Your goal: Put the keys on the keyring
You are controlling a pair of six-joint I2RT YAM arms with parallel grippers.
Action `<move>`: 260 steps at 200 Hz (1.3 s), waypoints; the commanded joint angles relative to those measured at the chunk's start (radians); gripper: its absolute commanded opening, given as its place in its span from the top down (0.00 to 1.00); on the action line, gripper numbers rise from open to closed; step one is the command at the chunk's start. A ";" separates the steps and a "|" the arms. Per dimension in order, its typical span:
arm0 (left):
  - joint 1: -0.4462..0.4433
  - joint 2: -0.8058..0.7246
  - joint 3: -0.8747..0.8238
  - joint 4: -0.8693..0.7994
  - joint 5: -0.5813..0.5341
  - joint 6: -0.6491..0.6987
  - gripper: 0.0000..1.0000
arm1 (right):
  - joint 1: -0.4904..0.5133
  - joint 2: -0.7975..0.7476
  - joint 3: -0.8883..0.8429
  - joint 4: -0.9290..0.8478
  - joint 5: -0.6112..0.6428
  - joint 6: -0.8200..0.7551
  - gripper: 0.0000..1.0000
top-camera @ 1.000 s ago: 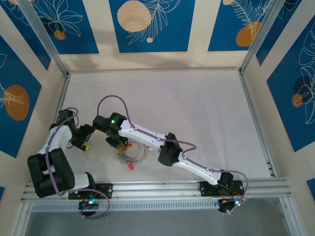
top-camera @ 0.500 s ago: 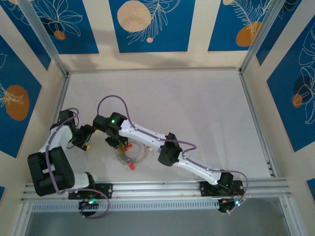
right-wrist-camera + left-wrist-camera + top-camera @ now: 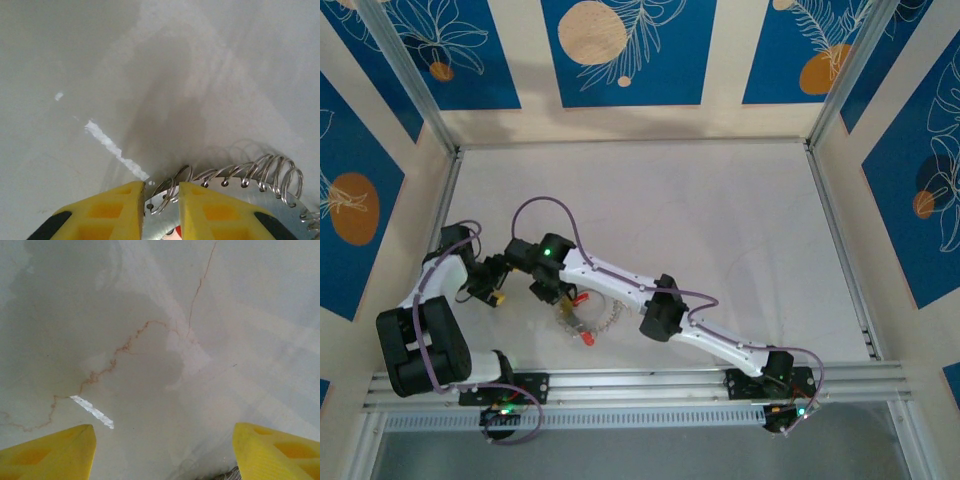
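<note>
The keyring (image 3: 597,316), a grey toothed disc rimmed with small wire loops, lies on the white table near the front left. Two red-headed keys show at it, one at its upper edge (image 3: 579,297) and one at its lower edge (image 3: 587,340). My right gripper (image 3: 552,292) is at the ring's left rim. In the right wrist view its yellow fingers (image 3: 161,187) stand narrowly apart, part open above the wire loops on the keyring's plate (image 3: 240,197), with a red key head (image 3: 176,231) just below. My left gripper (image 3: 498,292) (image 3: 162,455) hovers open over bare table to the left.
The right arm's long white links (image 3: 690,325) stretch diagonally across the front of the table. A metal rail (image 3: 650,385) runs along the near edge. Blue patterned walls enclose the table on three sides. Open table lies behind and to the right.
The right gripper and its wrist have shifted slightly left at the keyring's rim. The keyring, the keys and the left arm have barely moved.
</note>
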 commanded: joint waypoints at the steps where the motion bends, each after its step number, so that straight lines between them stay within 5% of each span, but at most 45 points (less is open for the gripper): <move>1: 0.012 0.024 -0.005 -0.002 0.023 0.012 0.28 | -0.006 0.024 0.025 -0.034 0.006 0.021 0.76; 148: 0.012 0.043 -0.008 0.013 0.041 0.021 0.30 | -0.018 0.034 0.033 -0.049 0.010 0.040 0.78; 232: 0.001 0.040 -0.017 0.021 0.042 0.035 0.31 | -0.021 0.035 0.085 -0.063 0.075 0.074 0.70; 260: -0.046 0.035 -0.036 0.022 0.076 0.035 0.47 | -0.038 0.037 0.088 -0.070 0.047 0.086 0.71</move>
